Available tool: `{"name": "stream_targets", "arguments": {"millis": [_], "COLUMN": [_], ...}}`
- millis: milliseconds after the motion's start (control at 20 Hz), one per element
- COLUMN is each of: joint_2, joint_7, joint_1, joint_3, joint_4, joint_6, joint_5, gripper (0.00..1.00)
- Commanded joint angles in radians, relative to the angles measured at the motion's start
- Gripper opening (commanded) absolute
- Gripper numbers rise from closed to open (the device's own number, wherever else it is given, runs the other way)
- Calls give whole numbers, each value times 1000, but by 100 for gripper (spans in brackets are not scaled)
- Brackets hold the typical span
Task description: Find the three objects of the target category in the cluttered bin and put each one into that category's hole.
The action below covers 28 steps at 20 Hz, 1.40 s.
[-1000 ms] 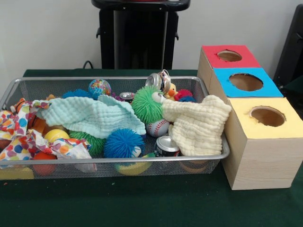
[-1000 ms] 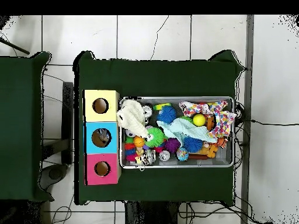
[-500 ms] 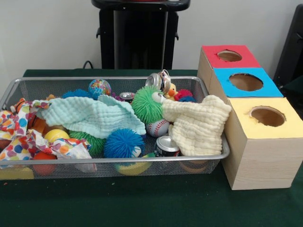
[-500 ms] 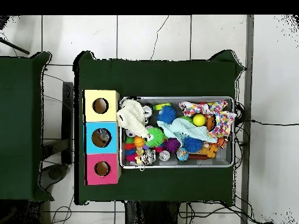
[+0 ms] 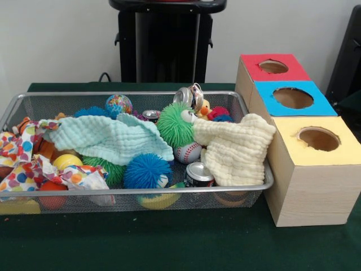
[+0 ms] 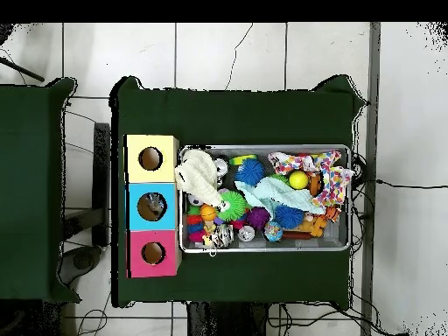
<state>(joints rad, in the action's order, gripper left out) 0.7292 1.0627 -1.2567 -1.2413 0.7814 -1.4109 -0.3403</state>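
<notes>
Front view: green table (image 5: pixel 169 243) across the bottom, black pedestal (image 5: pixel 166 39) at the far side, no arm and no gripper anywhere in either view, so no telling whether spread or pressed together. Wide wire-mesh bin (image 5: pixel 141 192) at the left, heaped with clutter. Row of three boxes touching its right end: yellow box (image 5: pixel 316 169) nearest the camera, blue box (image 5: pixel 293 99) in the middle, red box (image 5: pixel 271 68) farthest, each with a round hole on top. Inside the bin, mint cloth (image 5: pixel 107 138) draped over the middle, cream cloth (image 5: pixel 237 147) slumped over the end by the boxes, spotted cloth (image 5: pixel 34 164) at the other end. Smaller still: green spiky ball (image 5: pixel 174 124), blue spiky ball (image 5: pixel 146 169), baseball (image 5: pixel 189 151), silver can (image 5: pixel 198 172) against the near rim. No clear crushed bottles plainly visible in either view; probably buried under the cloths. Direction from gripper to bottle, and bottle's long axis, impossible to judge until something is uncovered. Likely first job: lifting a cloth aside.
</notes>
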Motion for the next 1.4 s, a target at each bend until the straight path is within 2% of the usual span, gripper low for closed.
{"name": "stream_targets", "arguments": {"millis": [50, 750, 1400], "joint_2": [2, 14, 36], "joint_7": [2, 14, 29], "joint_1": [33, 50, 39], "joint_3": [98, 140, 161], "joint_4": [45, 55, 172], "joint_6": [26, 51, 164], "joint_5": [21, 58, 114], "gripper": [0, 0, 0]}}
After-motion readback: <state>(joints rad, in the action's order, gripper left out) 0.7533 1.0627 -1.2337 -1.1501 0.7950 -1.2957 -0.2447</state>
